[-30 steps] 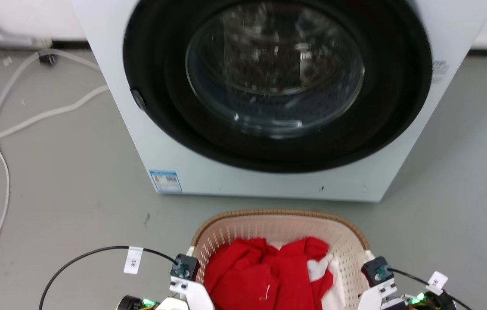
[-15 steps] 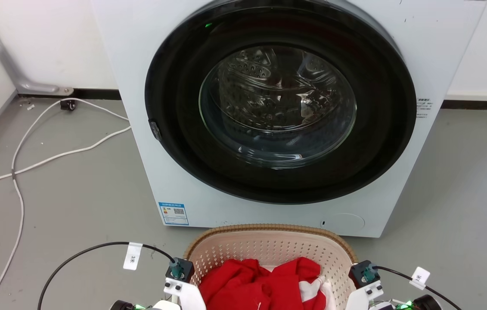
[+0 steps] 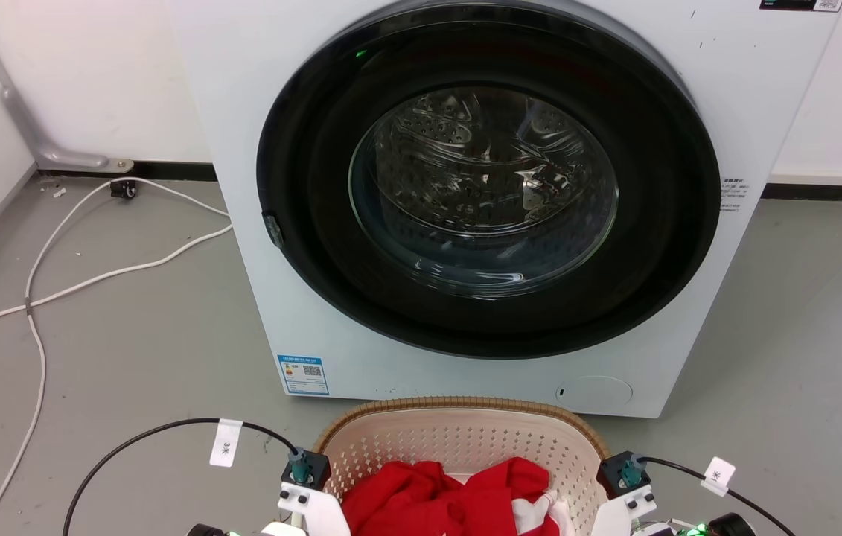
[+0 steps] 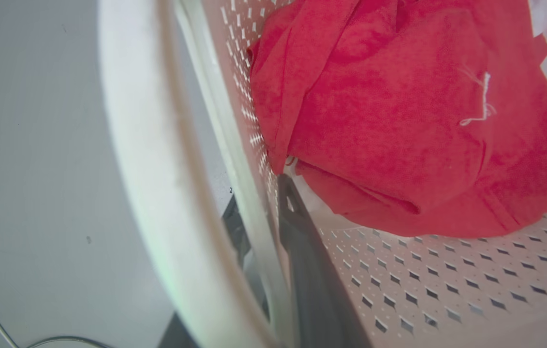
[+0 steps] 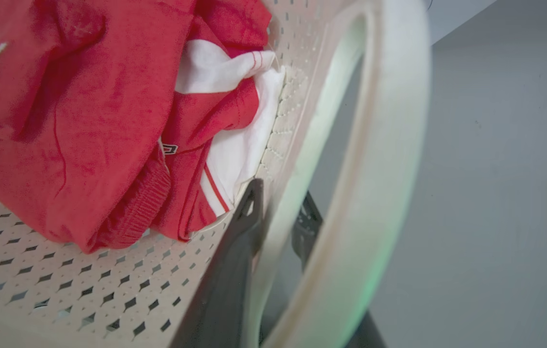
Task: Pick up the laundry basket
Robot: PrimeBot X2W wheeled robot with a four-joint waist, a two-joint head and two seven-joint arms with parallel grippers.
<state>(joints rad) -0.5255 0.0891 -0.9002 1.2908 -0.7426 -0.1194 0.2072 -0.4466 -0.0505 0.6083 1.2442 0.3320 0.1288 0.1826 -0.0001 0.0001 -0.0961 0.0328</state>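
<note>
The laundry basket [image 3: 465, 443], cream perforated plastic with a tan rim, sits at the bottom centre of the head view between my two wrists. It holds red clothes [image 3: 450, 499] and a white piece. In the left wrist view my left gripper [image 4: 258, 198] is shut on the basket's side wall [image 4: 447, 290], one dark finger inside and one outside, beside the white loop handle [image 4: 142, 169]. My right gripper [image 5: 280, 198] clamps the opposite wall [image 5: 60, 290] the same way, next to its handle [image 5: 389, 145]. In the head view the fingers are hidden below the frame edge.
A white front-loading washing machine [image 3: 689, 112] stands just beyond the basket, its round glass door shut. White cables [image 3: 33, 298] trail over the grey floor at the left. Black cables loop from both wrists.
The whole head picture has shifted: the machine sits lower and more wall shows, so the camera moved. Basket and wrists keep the same relation, slightly lower in the picture.
</note>
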